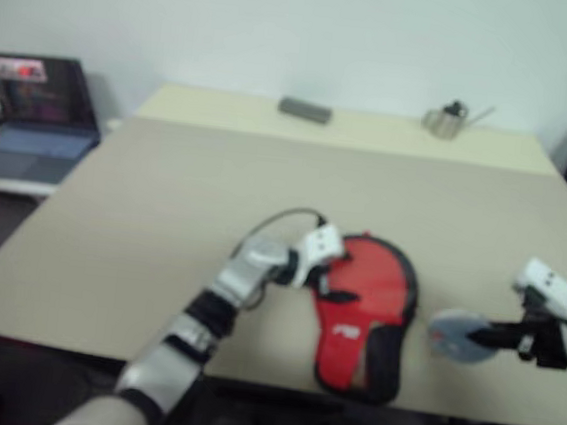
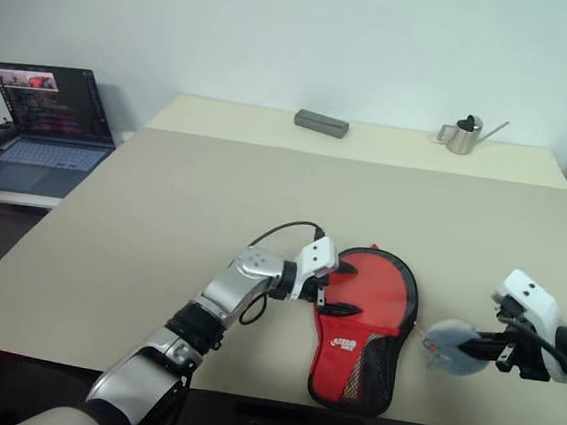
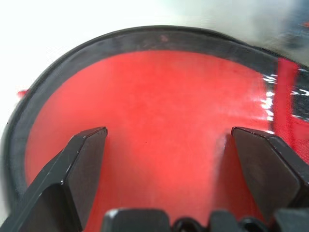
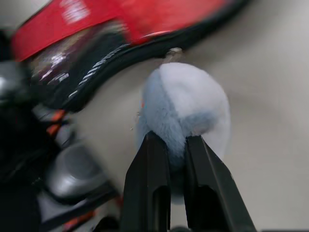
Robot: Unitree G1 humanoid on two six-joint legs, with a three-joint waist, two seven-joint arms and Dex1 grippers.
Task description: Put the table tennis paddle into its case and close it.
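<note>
The red case lies flat near the table's front edge, round end away from me, with black trim and a white mark. Its lower right front has a black mesh panel. The table tennis paddle is hidden. My left gripper is open over the case's left edge; in the left wrist view its fingers straddle the red face. To the right of the case, my right gripper is shut on a pale blue fluffy ball that joins the case's edge by a short cord.
The beige table stretches far back. A grey box and a small metal watering can stand at its far edge. An open laptop sits on a lower surface to the left.
</note>
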